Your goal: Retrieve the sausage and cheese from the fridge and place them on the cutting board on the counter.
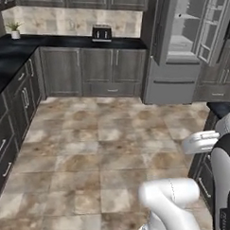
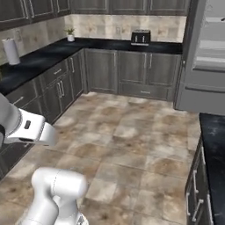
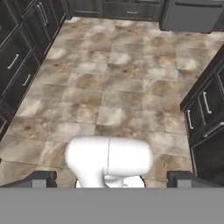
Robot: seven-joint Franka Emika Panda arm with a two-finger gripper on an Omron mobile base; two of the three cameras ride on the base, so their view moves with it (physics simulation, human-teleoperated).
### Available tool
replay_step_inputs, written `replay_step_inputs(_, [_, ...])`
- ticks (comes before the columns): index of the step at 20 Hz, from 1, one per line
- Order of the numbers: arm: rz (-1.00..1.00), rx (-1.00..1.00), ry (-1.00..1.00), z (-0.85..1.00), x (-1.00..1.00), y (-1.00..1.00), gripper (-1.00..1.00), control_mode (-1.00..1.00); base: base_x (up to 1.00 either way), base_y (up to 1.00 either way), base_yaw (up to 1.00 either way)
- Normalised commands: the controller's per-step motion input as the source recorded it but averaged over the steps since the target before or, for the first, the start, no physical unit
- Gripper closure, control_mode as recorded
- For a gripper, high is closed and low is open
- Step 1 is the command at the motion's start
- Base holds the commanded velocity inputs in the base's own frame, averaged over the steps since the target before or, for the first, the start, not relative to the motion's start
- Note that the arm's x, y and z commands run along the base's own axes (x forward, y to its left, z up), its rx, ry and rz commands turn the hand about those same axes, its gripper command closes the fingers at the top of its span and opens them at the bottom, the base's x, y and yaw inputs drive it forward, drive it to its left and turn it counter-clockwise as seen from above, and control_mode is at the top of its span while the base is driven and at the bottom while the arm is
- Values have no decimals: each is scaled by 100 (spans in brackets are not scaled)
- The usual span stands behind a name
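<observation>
The grey fridge [image 1: 172, 84] stands at the far right end of the back wall with its upper doors swung open, and pale shelves show inside. It also appears as the fridge [image 2: 206, 83] at the right edge and the fridge [image 3: 192, 16] at the top. The black counter [image 1: 68, 42] runs along the back wall and down the left side. My gripper [image 3: 112, 179] is open over the tiled floor, far from the fridge, with nothing between its fingertips [image 3: 41, 179]. The sausage, the cheese and the cutting board are out of view.
A toaster [image 1: 101, 33] and a small potted plant [image 1: 15, 30] stand on the back counter, and a paper towel roll [image 2: 12, 50] on the left one. Dark cabinets [image 3: 205, 109] of another counter stand close on the right. Wide tiled floor [image 1: 102, 135] lies between.
</observation>
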Motion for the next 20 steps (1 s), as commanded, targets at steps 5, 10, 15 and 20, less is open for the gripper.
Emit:
replay_step_inputs(5, [0,0,0,0,0,0,-100,100,100,-31,-33])
replay_step_inputs(10, [0,0,0,0,0,0,-100,100,100,-15,-48])
replay_step_inputs(15, [0,0,0,0,0,0,-100,100,100,-5,-41])
replay_step_inputs(20, [0,0,0,0,0,0,-100,100,100,0,-36])
